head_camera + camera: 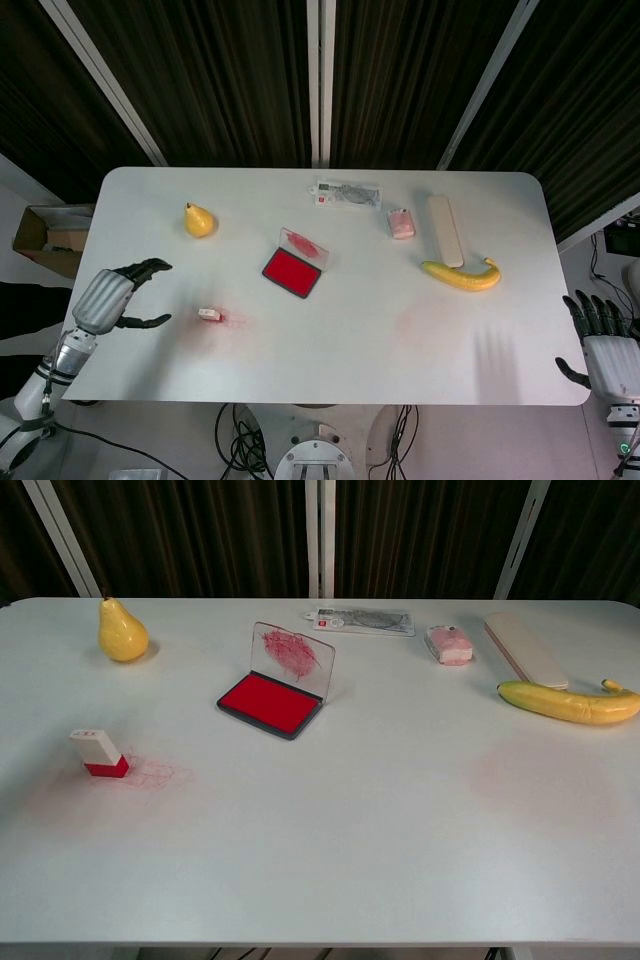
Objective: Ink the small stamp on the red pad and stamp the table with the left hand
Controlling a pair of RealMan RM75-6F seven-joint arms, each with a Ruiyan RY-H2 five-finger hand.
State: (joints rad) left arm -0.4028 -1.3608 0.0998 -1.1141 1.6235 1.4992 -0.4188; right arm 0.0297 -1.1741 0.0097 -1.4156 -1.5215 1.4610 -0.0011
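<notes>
The small stamp [98, 753], white on top with a red base, stands by itself on the table [350, 820]; the head view shows this stamp [209, 314] too. A faint red ink smear [152, 773] lies just to its right. The red ink pad [270, 701] sits mid-table with its clear lid raised, seen from above as the pad [291, 271]. My left hand [108, 299] hovers at the table's left edge, well left of the stamp, fingers spread and holding nothing. My right hand [605, 352] is off the table's right front corner, fingers apart and empty. Neither hand shows in the chest view.
A yellow pear [122, 632] stands at the back left. A banana [565, 702], a beige flat bar [525, 649], a pink wrapped item [449, 644] and a clear packet [362, 620] lie along the back and right. A cardboard box [50, 238] sits beyond the left edge.
</notes>
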